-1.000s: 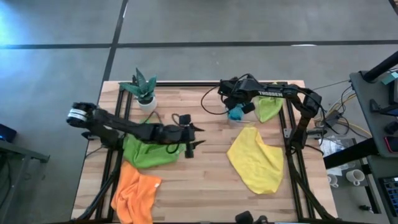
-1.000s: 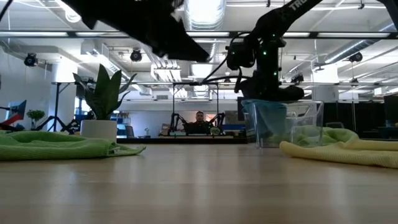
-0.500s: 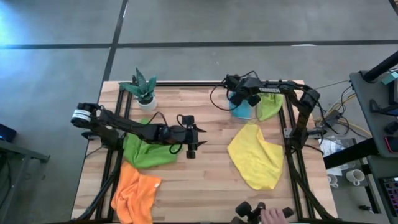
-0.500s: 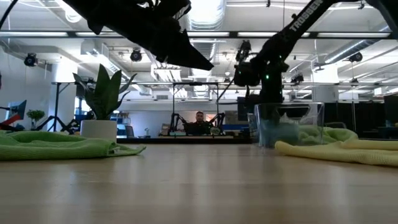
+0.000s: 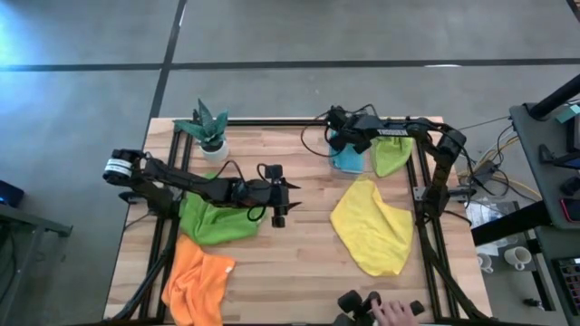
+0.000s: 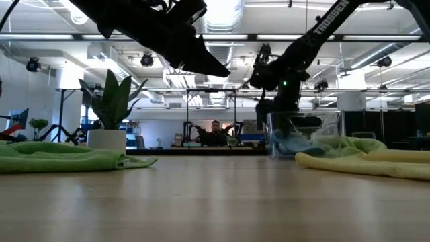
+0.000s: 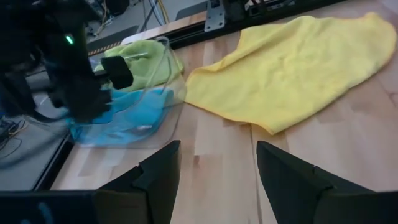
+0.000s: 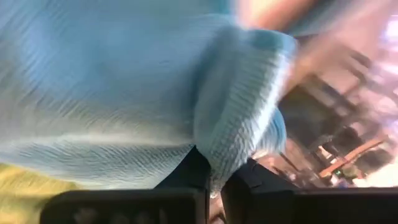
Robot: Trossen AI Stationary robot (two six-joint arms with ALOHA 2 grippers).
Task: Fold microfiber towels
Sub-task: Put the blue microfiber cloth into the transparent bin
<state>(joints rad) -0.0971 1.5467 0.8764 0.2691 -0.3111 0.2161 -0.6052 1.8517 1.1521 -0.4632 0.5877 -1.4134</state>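
Right gripper (image 5: 339,150) farther back; blue towel (image 8: 124,81) pinched

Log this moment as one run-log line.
right pincer: shut on blue towel in clear bin | left pincer: open, mid-table | yellow towel: unfolded

The wooden desk (image 5: 299,263) is covered by yellow (image 5: 373,228), green (image 5: 216,223) and orange towels (image 5: 198,281), a potted plant (image 5: 208,129) and a clear bin (image 6: 306,134).

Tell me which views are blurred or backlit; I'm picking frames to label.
Right wrist view: motion-blurred blue towel fills the frame. Low view: arms silhouetted against bright ceiling lights. High view and left wrist view: sharp, evenly lit, yellow towel clear.
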